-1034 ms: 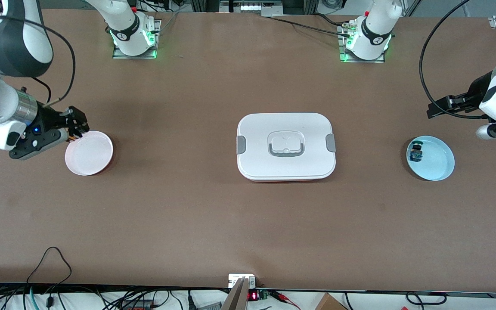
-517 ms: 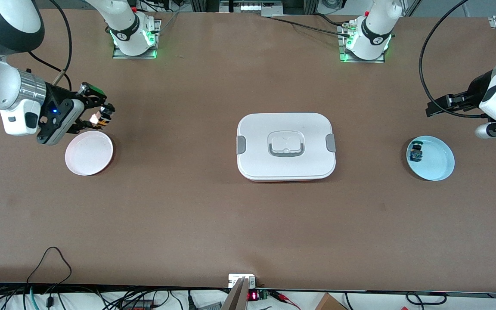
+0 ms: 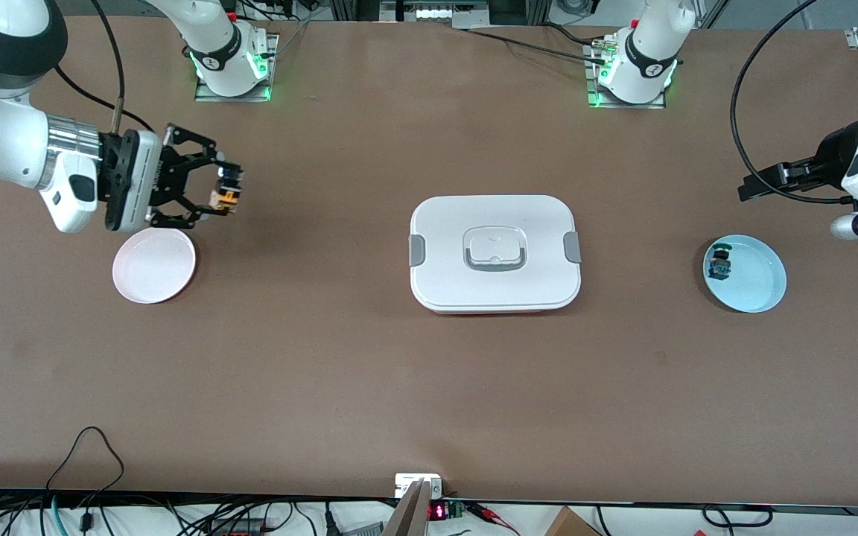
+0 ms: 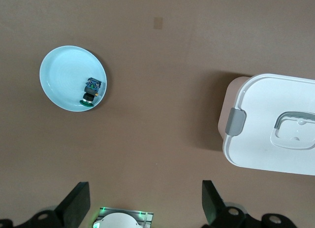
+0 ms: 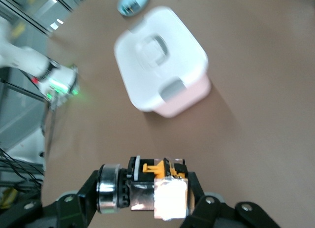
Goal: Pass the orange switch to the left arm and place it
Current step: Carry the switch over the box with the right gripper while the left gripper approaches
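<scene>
The right gripper [image 3: 226, 190] is seen up in the air at the right arm's end of the table, over bare tabletop just beside the pink plate [image 3: 153, 265], with its fingers clamped on the orange switch [image 3: 229, 195]. In the right wrist view the switch [image 5: 156, 181] is seen lying crosswise between the jaws, so the hold looks secure. The pink plate is bare.

In the middle of the table stands the box [image 3: 494, 252], its lid latched on. It lies between the two plates, so it blocks the straight route. The step in hand is judged to be the carry toward a handover. It would be done well if the switch were taken around or well above the box, level and without haste, so that nothing brushes the lid or its handle.

Toward the left arm's end lies the light blue plate [image 3: 755, 277], and a small dark switch with a blue-green cap [image 3: 719, 266] rests in it near the rim. That part should be left alone. The left gripper [image 4: 142, 208] waits over the tabletop near this plate with its fingers spread wide and nothing between them. For the handover, the tiny part should be offered with one end left free to be grasped.
</scene>
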You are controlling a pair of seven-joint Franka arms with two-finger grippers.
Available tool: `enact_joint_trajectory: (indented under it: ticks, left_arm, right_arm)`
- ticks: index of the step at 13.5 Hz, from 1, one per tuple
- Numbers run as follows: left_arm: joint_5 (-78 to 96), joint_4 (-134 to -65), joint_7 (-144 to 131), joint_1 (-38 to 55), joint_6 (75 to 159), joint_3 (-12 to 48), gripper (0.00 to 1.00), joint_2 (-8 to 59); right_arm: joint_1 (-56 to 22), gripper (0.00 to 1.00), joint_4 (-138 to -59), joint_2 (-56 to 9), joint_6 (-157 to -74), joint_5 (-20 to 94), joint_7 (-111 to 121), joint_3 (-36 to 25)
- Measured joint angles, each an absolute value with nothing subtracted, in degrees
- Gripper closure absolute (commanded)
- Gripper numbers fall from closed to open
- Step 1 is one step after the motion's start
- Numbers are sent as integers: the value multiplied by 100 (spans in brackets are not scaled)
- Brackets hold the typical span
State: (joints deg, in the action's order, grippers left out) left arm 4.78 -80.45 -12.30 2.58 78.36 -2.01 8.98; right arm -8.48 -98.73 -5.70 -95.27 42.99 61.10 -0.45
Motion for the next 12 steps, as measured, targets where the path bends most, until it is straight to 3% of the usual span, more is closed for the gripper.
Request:
enact_joint_trajectory:
  ticks: [7, 12]
  left_arm:
    - [930, -8046, -1237, 172, 7725, -202, 0, 898]
    - [3717, -8103, -1234, -848, 6732, -229, 0, 1243]
  right_arm:
    - [-1607, 95, -9882, -755, -10303, 6345, 6843, -25]
    - [-2232, 95, -9900, -1237, -11172, 7959, 8204, -21]
